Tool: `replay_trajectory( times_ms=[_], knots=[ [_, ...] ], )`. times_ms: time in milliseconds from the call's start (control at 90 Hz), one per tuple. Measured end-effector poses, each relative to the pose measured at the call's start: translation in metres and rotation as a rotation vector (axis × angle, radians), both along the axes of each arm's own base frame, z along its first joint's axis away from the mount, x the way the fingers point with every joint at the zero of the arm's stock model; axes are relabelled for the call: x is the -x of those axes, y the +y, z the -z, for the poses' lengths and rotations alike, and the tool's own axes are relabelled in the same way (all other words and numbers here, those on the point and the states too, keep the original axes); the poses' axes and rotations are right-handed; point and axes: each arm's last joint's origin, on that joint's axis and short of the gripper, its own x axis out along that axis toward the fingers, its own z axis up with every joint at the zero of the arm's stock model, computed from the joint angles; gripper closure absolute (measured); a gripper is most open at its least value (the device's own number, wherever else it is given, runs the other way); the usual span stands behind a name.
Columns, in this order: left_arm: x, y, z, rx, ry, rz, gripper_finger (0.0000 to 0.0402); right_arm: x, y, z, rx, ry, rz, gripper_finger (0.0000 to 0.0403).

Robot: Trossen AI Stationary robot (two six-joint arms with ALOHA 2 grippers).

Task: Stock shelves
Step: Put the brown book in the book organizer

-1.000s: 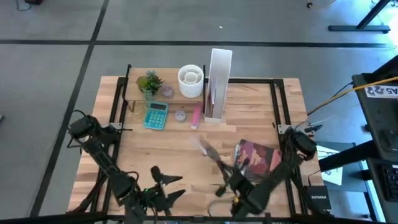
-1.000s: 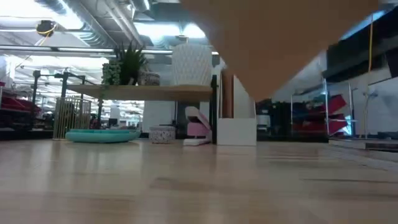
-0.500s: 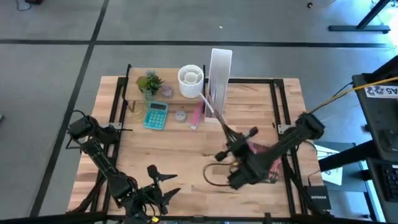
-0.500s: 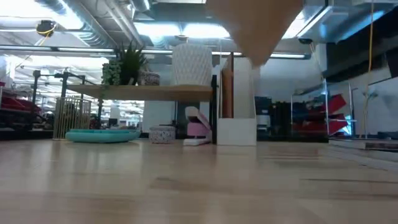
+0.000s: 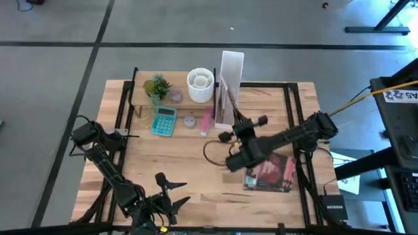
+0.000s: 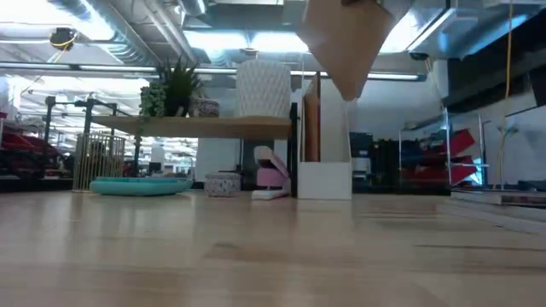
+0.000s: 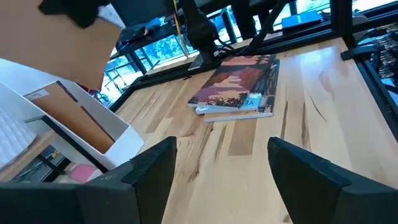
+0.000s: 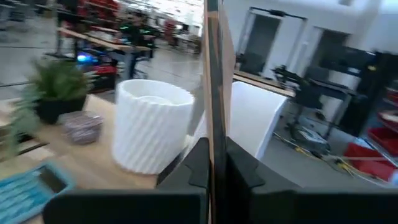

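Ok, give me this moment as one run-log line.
right gripper: shut on thin brown book, edge-on, near white file box | left gripper: open, idle at front edge | books: flat on table

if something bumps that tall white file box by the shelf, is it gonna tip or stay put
The white file box looks tall and narrow, so a sideways nudge near its top would probably tip it. It stands beside the shelves, which might catch it on that side. It already seems to hold a brown folder, adding a little weight low down. The right gripper hovers close.
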Motion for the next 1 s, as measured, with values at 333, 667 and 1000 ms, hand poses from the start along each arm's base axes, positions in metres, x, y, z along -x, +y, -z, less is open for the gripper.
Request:
replay_trajectory(
  times_ms=[333, 667, 1000],
  knots=[
    [-0.001, 0.001, 0.000, -0.001, 0.000, -0.003, 0.0167, -0.026, -0.024, 0.022, -0.017, -0.057, 0.091, 0.0402],
    [-0.004, 0.003, 0.000, -0.001, 0.002, -0.009, 0.0167, -0.046, -0.011, 0.054, -0.021, -0.068, 0.070, 0.0401],
    [-0.007, 0.005, 0.000, 0.016, 0.010, -0.005, 0.0167, -0.057, -0.035, 0.076, 0.003, 0.009, 0.141, 0.0401]
  ],
)
